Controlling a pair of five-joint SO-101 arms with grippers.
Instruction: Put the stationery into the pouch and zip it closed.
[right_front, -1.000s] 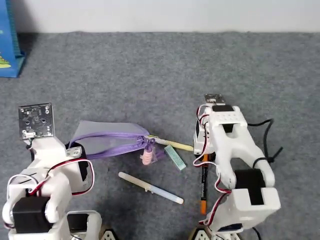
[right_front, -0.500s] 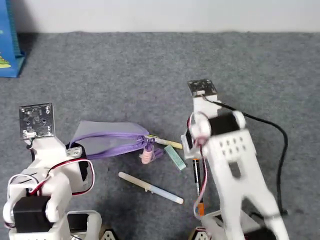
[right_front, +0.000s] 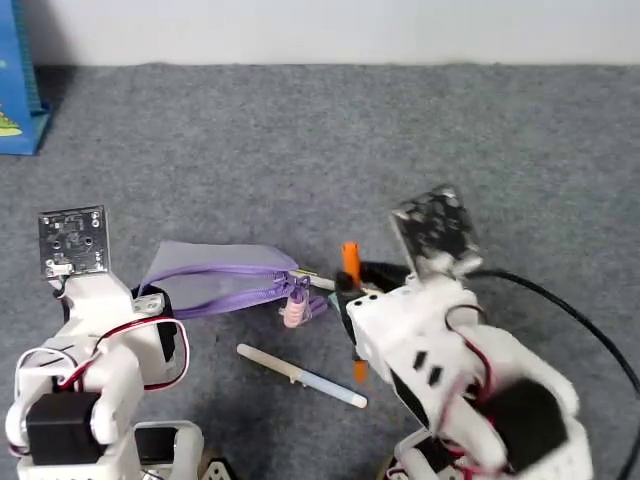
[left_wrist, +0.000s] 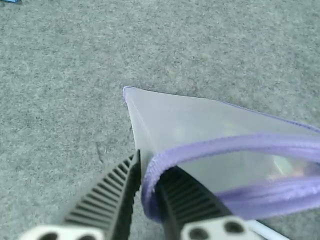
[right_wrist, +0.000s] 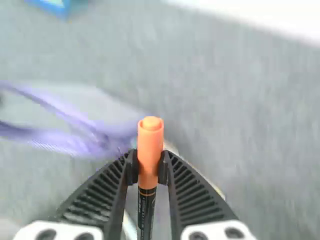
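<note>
A clear pouch (right_front: 215, 278) with a purple zipper edge lies on the grey carpet. My left gripper (left_wrist: 147, 187) is shut on the pouch (left_wrist: 210, 135) at the left end of its open zipper edge. My right gripper (right_wrist: 147, 162) is shut on an orange-capped black pen (right_wrist: 149, 145), held off the carpet. From above, that pen (right_front: 351, 270) points to the back, to the right of the pouch's end where a pink zipper pull (right_front: 294, 312) hangs. A white pen (right_front: 300, 377) lies in front of the pouch. A yellowish stick (right_front: 318, 281) pokes out by the opening.
A blue box (right_front: 15, 80) stands at the far left edge of the carpet. A white wall runs along the back. The carpet behind the pouch and to the right is bare.
My right arm picked the orange-capped pen off the carpet and swung it left toward the pouch's opening. The left arm and pouch stayed still.
</note>
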